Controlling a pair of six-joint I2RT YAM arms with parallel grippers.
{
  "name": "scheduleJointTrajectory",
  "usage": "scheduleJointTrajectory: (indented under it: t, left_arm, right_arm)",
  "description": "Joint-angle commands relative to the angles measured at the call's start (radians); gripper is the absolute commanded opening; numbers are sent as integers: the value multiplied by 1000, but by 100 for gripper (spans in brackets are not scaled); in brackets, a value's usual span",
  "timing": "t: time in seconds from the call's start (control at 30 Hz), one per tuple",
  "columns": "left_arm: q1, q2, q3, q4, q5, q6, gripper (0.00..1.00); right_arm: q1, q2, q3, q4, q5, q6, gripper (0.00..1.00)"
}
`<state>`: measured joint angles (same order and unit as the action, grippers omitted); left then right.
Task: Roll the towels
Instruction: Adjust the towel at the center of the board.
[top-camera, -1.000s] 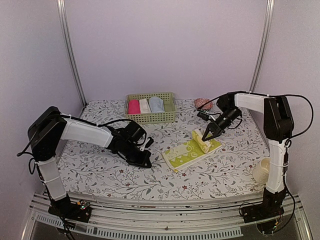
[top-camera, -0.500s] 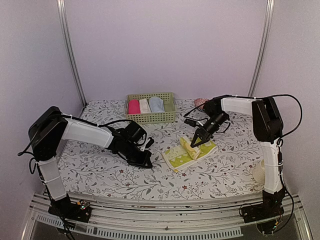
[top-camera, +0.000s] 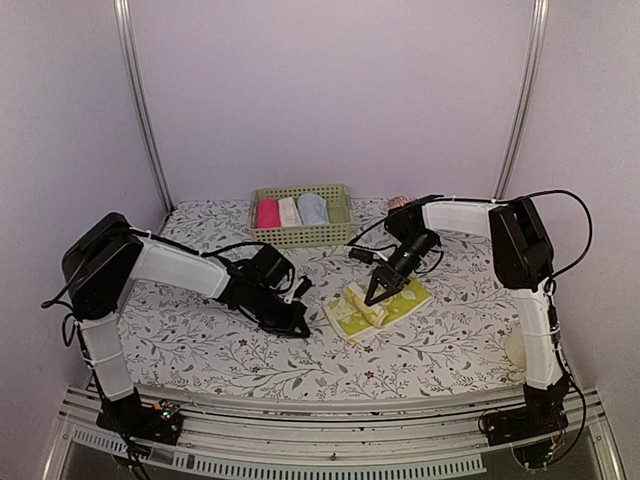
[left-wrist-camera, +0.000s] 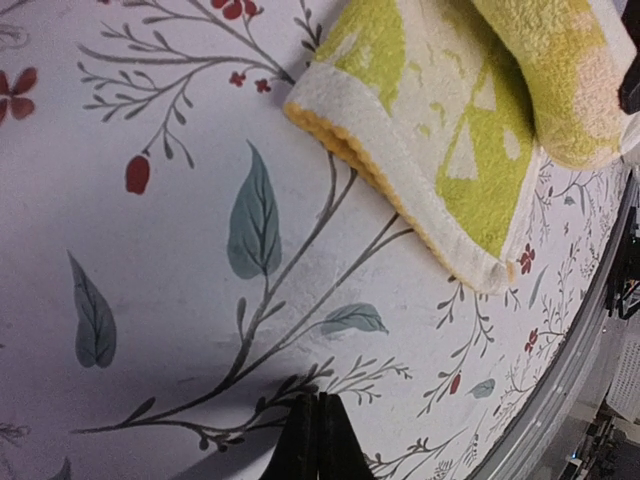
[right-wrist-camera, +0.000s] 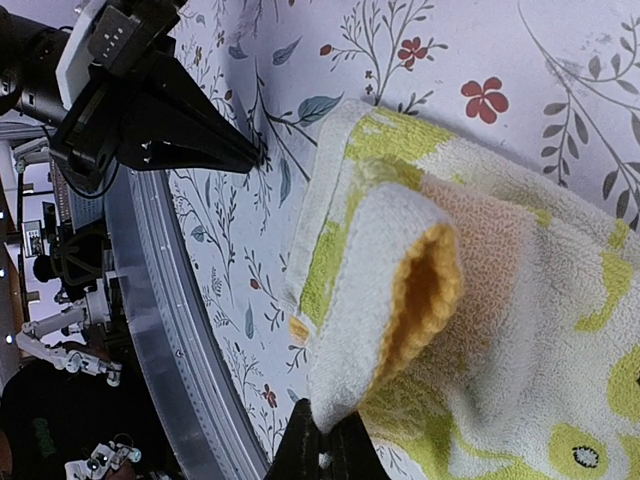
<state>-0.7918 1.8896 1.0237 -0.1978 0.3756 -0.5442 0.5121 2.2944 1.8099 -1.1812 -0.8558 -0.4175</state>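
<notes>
The right gripper (top-camera: 378, 292) is pinched shut on a thin fold of the yellow-green towel (top-camera: 385, 308), holding that edge up and curled over the rest of the cloth, which lies flat on the flowered bench (top-camera: 190, 335) directly beneath it. The left gripper (top-camera: 298, 325) is shut and holds nothing. Its tips sit low at the bench surface, with the towel's nearest corner just ahead of them and not touching.

Nothing pins the flat part of the cloth. If the right gripper drags its fold farther, I think the whole towel may slide along the bench instead of rolling. The pinch takes only a sliver of cloth, so it could slip free and let the curl flop open. Because only one spot along the edge is held, the roll may also come out slanted or loose.

The right wrist view shows the curl as an open tube with an orange-yellow lining. The left wrist view shows the bare strip of bench between the left gripper and the towel's doubled edge. Only the overhead view shows the green basket (top-camera: 300, 237), well beyond both grippers, where the light blue towel (top-camera: 313, 209) sits rolled beside a cream roll (top-camera: 290, 211) and a pink roll (top-camera: 267, 213).
</notes>
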Motion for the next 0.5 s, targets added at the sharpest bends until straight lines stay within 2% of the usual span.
scheduleJointTrajectory:
  t: [0.0,0.47]
  left_arm:
    - [3,32,-23,41,22,-15,0]
    - [3,37,-27,54,28,-20,0]
  right_arm:
    - [16,7,24,8,-23,17,5]
    - [56,45,89,26,-73,57,8]
